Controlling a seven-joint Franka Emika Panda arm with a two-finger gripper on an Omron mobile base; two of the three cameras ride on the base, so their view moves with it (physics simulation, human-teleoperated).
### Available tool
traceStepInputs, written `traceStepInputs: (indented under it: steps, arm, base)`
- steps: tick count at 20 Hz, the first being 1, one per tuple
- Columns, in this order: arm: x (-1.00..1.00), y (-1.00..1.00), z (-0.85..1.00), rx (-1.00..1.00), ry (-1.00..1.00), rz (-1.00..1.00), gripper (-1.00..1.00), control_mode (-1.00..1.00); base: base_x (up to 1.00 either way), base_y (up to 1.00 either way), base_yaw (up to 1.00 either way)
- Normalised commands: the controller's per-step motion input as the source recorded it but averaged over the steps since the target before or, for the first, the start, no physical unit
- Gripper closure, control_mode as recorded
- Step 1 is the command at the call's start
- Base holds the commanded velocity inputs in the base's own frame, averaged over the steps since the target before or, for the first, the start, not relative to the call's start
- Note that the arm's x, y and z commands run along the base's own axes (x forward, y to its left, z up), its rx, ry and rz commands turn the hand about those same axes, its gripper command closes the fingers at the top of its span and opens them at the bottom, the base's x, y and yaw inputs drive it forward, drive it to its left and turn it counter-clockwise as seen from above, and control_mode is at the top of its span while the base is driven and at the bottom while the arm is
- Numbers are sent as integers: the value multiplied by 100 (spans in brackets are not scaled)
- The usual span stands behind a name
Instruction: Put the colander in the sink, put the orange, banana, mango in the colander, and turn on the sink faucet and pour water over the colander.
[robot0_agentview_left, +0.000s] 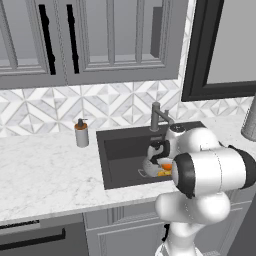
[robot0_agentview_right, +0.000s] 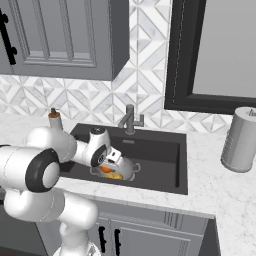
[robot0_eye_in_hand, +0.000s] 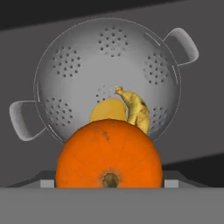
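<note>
Gripper (robot0_eye_in_hand: 109, 186) wide on one orange (robot0_eye_in_hand: 109, 155) — apparently | colander (robot0_eye_in_hand: 107, 57): one banana (robot0_eye_in_hand: 136, 109), one mango (robot0_eye_in_hand: 107, 111)

- The white arm with dark joints reaches forward and down into the dark charcoal sink (robot0_agentview_left: 120, 150).
- Its claw (robot0_agentview_left: 159, 159) hangs low inside that basin, jaws spread wide around the bright orange fruit (robot0_eye_in_hand: 109, 155).

Colander (robot0_eye_in_hand: 109, 57) in sink (robot0_agentview_left: 117, 150) (upright), banana (robot0_eye_in_hand: 138, 109), mango (robot0_eye_in_hand: 107, 111), orange (robot0_eye_in_hand: 109, 153)

place: kitchen | showing: sink (robot0_agentview_left: 120, 150) sitting mid-frame in marble tabletop (robot0_agentview_left: 45, 165) | grey cabinets (robot0_agentview_left: 75, 40) hanging upper left
</note>
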Motion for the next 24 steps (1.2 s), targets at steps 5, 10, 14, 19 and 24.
traceStepInputs:
  steps: [5, 10, 14, 19, 24]
  arm:
    - [6, -3, -32, -1, -1, 0, 100, -100]
    - [17, 0, -30, -2, 0, 0, 100, -100]
    - [33, 0, -24, -3, 0, 0, 100, -100]
    - [28, 0, -11, -1, 0, 0, -100, -100]
    - [-3, 0, 6, 0, -4, 0, -100, -100]
  base:
    - [0, 0, 0]
    - [0, 0, 0]
    - [0, 0, 0]
    - [0, 0, 0]
    - [0, 0, 0]
